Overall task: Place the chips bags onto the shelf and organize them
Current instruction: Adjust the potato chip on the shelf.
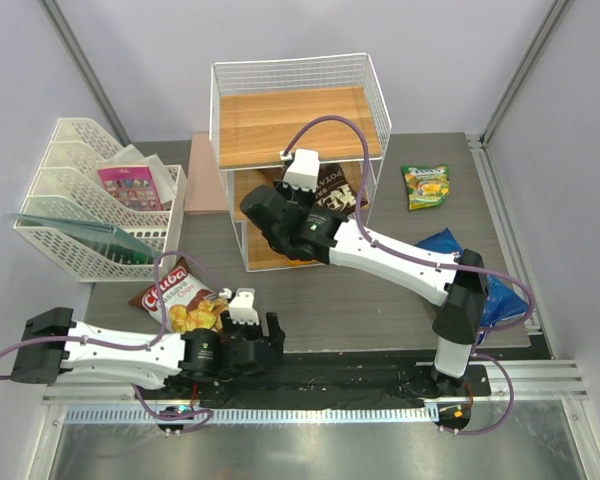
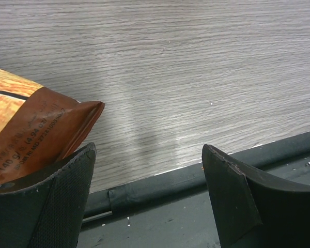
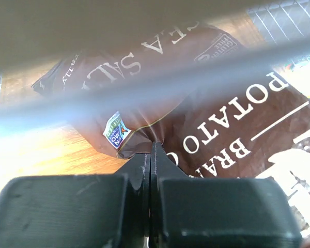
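Note:
My right gripper (image 3: 152,148) is shut on a pinched fold of the dark brown Sea Salt chips bag (image 3: 222,119). It holds the bag (image 1: 342,190) inside the middle tier of the shelf (image 1: 280,125), just over the wooden board. My left gripper (image 2: 150,150) stands open and empty at the table's front edge. The brown-white bag with red lettering (image 1: 175,295) lies flat beside its left finger (image 2: 62,191). A small green-yellow bag (image 1: 425,186) lies right of the shelf. The blue bag (image 1: 438,243) is partly under the right arm.
A white mesh file tray (image 1: 80,200) with a pink card packet (image 1: 132,186) stands at the back left. A dark strip (image 2: 160,181) runs along the table's front edge under my left gripper. A blurred shelf wire crosses the right wrist view.

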### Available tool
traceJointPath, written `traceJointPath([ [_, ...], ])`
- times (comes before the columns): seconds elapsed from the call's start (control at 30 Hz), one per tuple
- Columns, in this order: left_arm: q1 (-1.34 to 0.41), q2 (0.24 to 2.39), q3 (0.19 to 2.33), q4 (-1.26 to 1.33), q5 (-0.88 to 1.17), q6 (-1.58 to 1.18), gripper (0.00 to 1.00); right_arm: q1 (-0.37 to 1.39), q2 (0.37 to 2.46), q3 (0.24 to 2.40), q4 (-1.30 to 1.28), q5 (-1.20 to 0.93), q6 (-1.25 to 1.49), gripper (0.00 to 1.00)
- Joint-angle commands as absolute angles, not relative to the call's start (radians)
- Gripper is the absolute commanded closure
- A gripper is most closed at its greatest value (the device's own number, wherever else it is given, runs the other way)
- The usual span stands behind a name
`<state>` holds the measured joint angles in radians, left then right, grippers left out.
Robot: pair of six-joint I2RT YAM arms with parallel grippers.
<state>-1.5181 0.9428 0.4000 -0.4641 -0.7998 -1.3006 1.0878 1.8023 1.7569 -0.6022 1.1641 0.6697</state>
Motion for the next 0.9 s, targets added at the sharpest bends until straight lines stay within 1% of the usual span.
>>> traceJointPath([
  [0.0, -1.516, 0.890, 0.385, -0.492, -0.833, -1.286, 0.17, 1.124, 1.821, 1.813, -0.759, 1.282, 0.932, 0.99],
  [0.1, -1.517, 0.850, 0.377, -0.499, -0.834, -1.272, 0.17, 1.135, 1.813, 1.793, -0.793, 1.328, 1.040, 0.99],
  [0.3, -1.516, 0.772, 0.365, -0.522, -0.828, -1.250, 0.18, 1.146, 1.810, 1.793, -0.948, 1.408, 1.273, 0.99],
  [0.47, -1.516, 0.759, 0.367, -0.546, -0.831, -1.244, 0.18, 1.147, 1.807, 1.790, -1.071, 1.466, 1.504, 0.99],
  [0.67, -1.516, 0.759, 0.371, -0.558, -0.824, -1.252, 0.19, 1.138, 1.802, 1.781, -1.080, 1.508, 1.600, 0.99],
  [0.87, -1.516, 0.755, 0.376, -0.574, -0.828, -1.258, 0.19, 1.118, 1.818, 1.818, -1.083, 1.508, 1.600, 0.99],
])
